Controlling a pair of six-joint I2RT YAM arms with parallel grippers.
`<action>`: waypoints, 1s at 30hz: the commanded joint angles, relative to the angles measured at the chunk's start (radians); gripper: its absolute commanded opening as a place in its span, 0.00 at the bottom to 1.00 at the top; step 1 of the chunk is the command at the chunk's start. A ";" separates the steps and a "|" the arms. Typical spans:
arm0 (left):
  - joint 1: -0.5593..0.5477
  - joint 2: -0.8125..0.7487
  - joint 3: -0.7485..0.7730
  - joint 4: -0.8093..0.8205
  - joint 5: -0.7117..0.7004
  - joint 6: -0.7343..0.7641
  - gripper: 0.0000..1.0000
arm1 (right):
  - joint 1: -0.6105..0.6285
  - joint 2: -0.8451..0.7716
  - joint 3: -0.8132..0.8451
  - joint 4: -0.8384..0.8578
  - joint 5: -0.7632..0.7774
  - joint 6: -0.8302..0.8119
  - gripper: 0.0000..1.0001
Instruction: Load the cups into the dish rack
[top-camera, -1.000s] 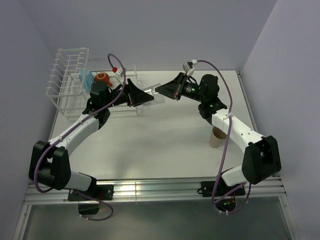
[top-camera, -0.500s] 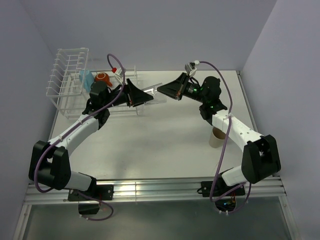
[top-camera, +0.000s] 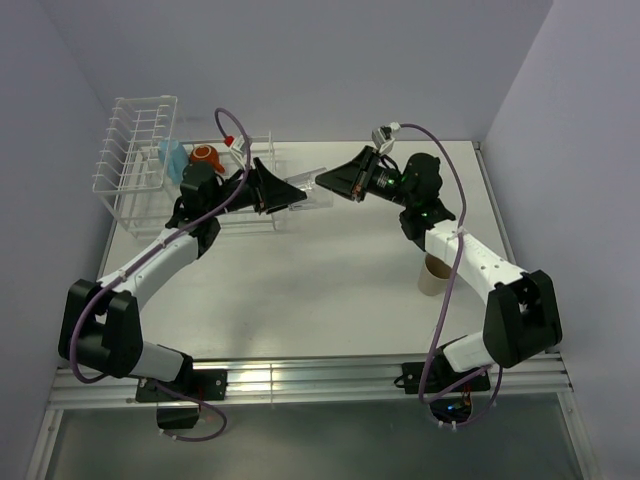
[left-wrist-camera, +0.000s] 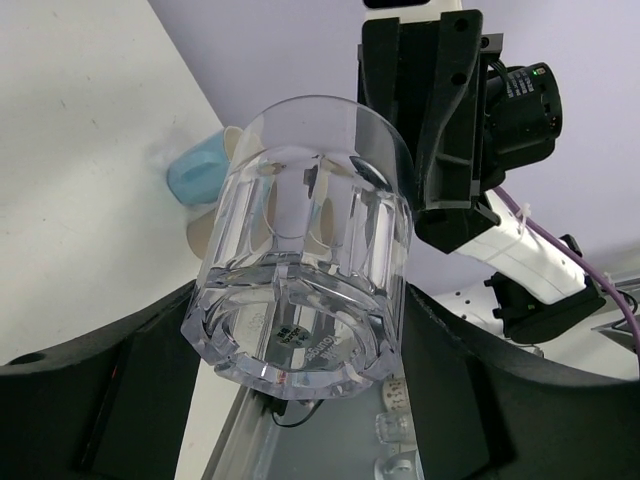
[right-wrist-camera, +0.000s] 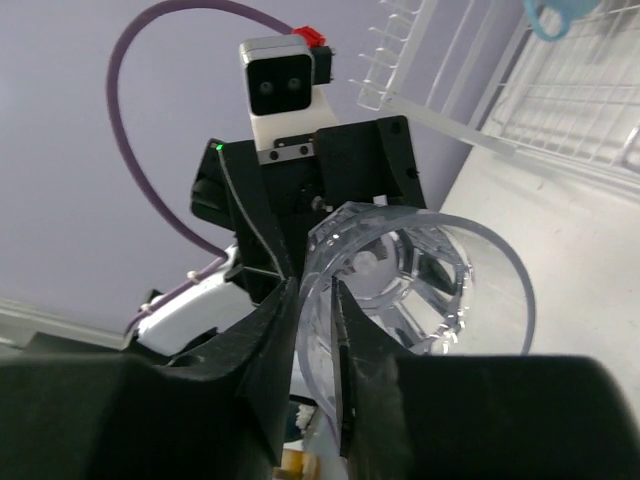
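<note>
The clear tumbler (top-camera: 312, 190) hangs on its side in mid-air between the two arms. My left gripper (top-camera: 297, 192) holds its thick base: in the left wrist view the black fingers (left-wrist-camera: 455, 370) press both sides of the tumbler (left-wrist-camera: 310, 250). My right gripper (top-camera: 326, 183) straddles the rim. In the right wrist view its jaws (right-wrist-camera: 315, 300) stand slightly parted round the tumbler (right-wrist-camera: 420, 270) wall. The white wire dish rack (top-camera: 140, 150) holds a light blue mug (top-camera: 172, 155) and a red-orange cup (top-camera: 207, 155). A beige cup (top-camera: 435, 275) stands under the right forearm.
A second light blue mug (left-wrist-camera: 195, 175) lies on the table beyond the tumbler, hidden by the right arm from above. The rack's low basket (top-camera: 250, 215) lies just under the left gripper. Purple walls close the table at the back and sides.
The left gripper has closed onto the tumbler's base. The right gripper's jaws have eased apart on the rim. Both arms have barely shifted.
</note>
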 joint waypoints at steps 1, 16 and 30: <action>0.001 -0.024 0.067 0.016 -0.027 0.029 0.00 | -0.004 -0.045 0.027 -0.096 0.019 -0.110 0.28; 0.108 -0.103 0.219 -0.464 -0.235 0.282 0.00 | -0.076 -0.192 0.086 -0.530 0.349 -0.413 0.48; 0.110 0.389 1.009 -1.188 -1.050 0.595 0.00 | -0.073 -0.226 0.087 -0.771 0.546 -0.620 0.48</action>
